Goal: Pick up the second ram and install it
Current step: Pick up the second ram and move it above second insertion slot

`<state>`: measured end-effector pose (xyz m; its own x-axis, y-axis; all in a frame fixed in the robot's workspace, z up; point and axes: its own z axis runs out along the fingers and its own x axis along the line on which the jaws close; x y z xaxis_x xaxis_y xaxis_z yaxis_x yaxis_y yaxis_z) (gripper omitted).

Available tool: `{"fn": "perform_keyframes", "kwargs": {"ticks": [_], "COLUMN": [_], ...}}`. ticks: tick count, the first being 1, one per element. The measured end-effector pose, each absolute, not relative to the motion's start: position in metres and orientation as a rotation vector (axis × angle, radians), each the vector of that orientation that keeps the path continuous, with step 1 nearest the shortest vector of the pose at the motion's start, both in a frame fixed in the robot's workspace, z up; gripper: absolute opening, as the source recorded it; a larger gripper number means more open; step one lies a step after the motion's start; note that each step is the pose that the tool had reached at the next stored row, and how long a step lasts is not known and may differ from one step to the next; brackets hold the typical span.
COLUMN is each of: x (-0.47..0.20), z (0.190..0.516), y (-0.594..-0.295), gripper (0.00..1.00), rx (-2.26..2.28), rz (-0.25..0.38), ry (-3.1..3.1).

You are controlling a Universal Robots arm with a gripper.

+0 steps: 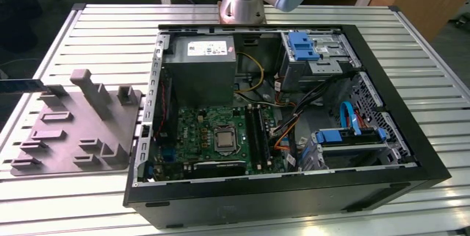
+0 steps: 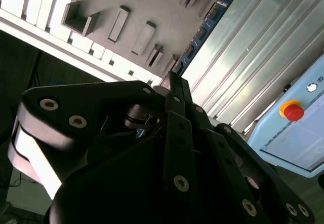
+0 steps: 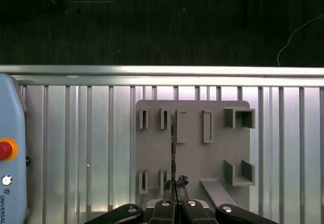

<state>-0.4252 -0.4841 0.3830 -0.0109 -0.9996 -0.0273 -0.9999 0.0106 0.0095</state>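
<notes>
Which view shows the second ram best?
The second wrist view: the second ram shows its chip-lined face, running out from the tool. The first wrist view shows it edge-on over the grey tray. The exterior view catches one end at its left edge.

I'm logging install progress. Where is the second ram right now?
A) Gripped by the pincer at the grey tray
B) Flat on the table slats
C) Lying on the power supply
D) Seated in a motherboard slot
A: in the first wrist view the second ram juts edge-on from the closed pincer, across the grey tray.
</notes>
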Motion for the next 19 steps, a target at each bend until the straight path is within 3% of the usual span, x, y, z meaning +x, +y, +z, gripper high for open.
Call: {"fn": "perform_keyframes", "kwargs": {"ticks": [19], "x": [-0.397], "z": [0.383], "y": [-0.484], "gripper": [0.11], "rx": [-2.200], "rz": [0.041], "ry": [2.224]}}
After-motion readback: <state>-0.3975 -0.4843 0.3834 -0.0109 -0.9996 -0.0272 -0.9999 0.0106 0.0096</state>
